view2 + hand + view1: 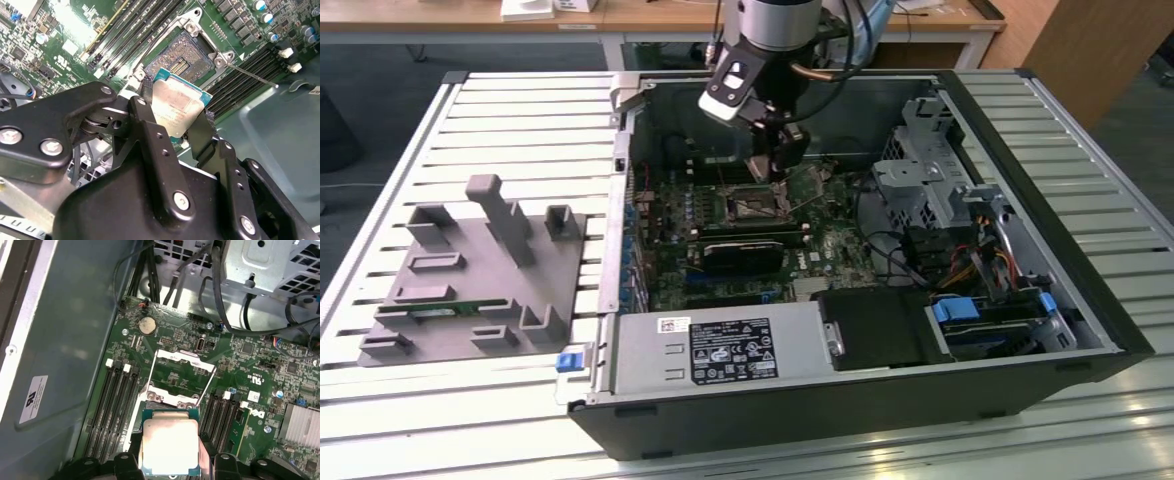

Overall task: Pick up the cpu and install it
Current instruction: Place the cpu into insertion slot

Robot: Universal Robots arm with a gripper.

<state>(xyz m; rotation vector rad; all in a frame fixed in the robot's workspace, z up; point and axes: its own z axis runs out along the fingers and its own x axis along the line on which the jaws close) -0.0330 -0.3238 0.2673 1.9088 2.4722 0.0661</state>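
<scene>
End effector point(175, 120) gripping cpu point(179, 101) above socket point(176, 62), memory slots point(246, 75) flanking

One robot gripper point(176, 125) with two black fingers point(150, 135). One cpu point(169, 447) with a silver top. One open computer case point(854, 410) containing one green motherboard point(747, 250), one cpu socket point(175, 62), two banks of memory slots point(117, 405), one round coin-cell battery point(146, 325), one finned heatsink point(300, 425) and one power supply point(720, 350). Beside the case, one grey tray point(467, 270) carrying one green memory stick point(443, 312). One slatted metal table point(400, 150) beneath everything.
</scene>
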